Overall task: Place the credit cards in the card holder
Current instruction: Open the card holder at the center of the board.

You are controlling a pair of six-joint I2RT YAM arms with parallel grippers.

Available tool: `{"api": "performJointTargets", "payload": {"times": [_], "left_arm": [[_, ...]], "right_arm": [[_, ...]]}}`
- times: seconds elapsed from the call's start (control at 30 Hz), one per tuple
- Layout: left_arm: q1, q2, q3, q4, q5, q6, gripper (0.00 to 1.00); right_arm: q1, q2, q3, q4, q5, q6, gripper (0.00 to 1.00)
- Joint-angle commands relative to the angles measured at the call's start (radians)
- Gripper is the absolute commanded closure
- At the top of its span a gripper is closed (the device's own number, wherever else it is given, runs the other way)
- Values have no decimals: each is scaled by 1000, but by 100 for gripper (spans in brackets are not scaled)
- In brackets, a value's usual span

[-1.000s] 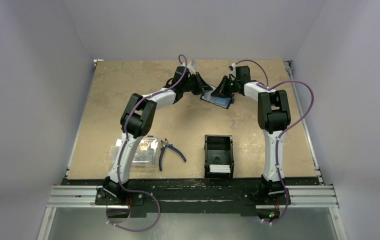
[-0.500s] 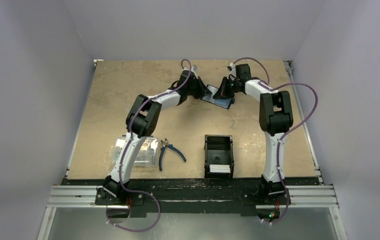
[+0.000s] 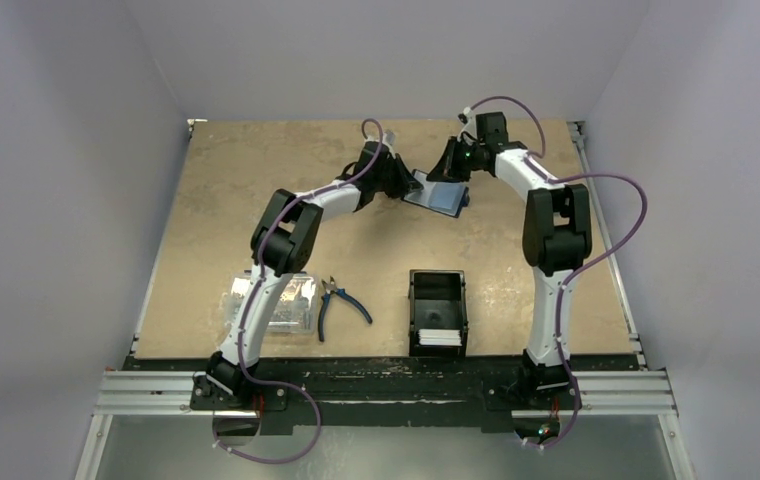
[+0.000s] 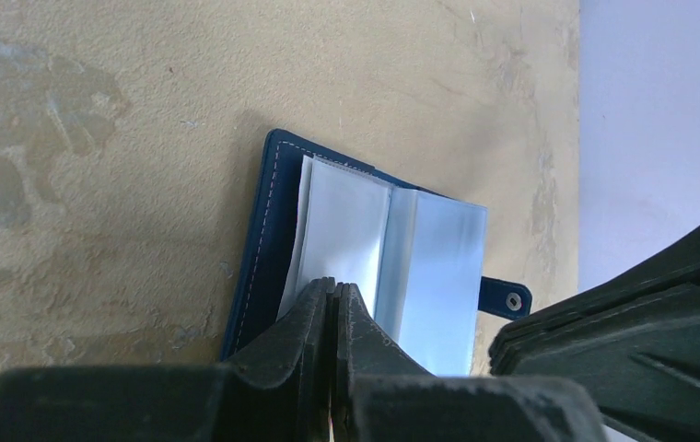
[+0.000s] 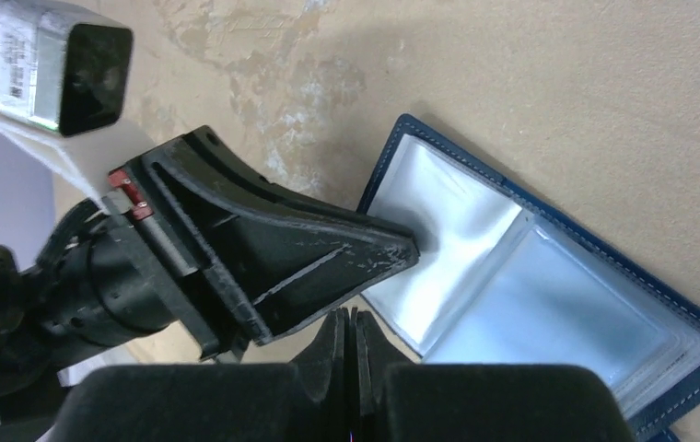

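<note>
Card holder: the navy card holder [image 5: 530, 295] lies spread open and flat on the tan tabletop [image 3: 256, 200], toward its far edge, with its clear sleeves [image 4: 355, 221] facing up.
Snap tab: a small blue snap tab [image 4: 506, 299] with a metal stud juts from one edge of the card holder.
Left fingers: the left fingers [image 4: 314, 308] are nearly closed with only a slight gap between them, and their tips sit on the edge of a sleeve page of the card holder; whether a sleeve is pinched between them cannot be told.
Right fingers: the right fingers [image 5: 332, 336] are pressed together and carry nothing, poised just off the card holder's edge, opposite the left arm's tip.
Credit cards: the pale credit cards [image 3: 441, 337] are stacked in the black tray [image 3: 414, 300], well apart from the card holder, on its side toward the arm bases.
Pliers: the blue-handled pliers [image 3: 341, 300] lie on the tabletop, well apart from the card holder, toward the left arm's base.
Clear box: a clear box [image 3: 291, 305] sits just past the pliers, farther again from the card holder and partly hidden behind the left arm.
</note>
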Motion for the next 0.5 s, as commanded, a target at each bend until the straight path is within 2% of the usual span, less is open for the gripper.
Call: {"api": "performJointTargets", "payload": {"times": [0.0, 0.2, 0.3, 0.47], "left_arm": [[13, 9, -49, -195, -54, 51, 100], [27, 8, -72, -202, -42, 41, 100], [26, 4, -83, -186, -28, 32, 100], [21, -6, -107, -160, 1, 16, 100]], "right_arm": [[-31, -8, -95, 61, -1, -8, 100], [-105, 12, -247, 149, -45, 13, 100], [-105, -4, -219, 116, -13, -2, 100], [-94, -47, -135, 77, -54, 7, 100]]}}
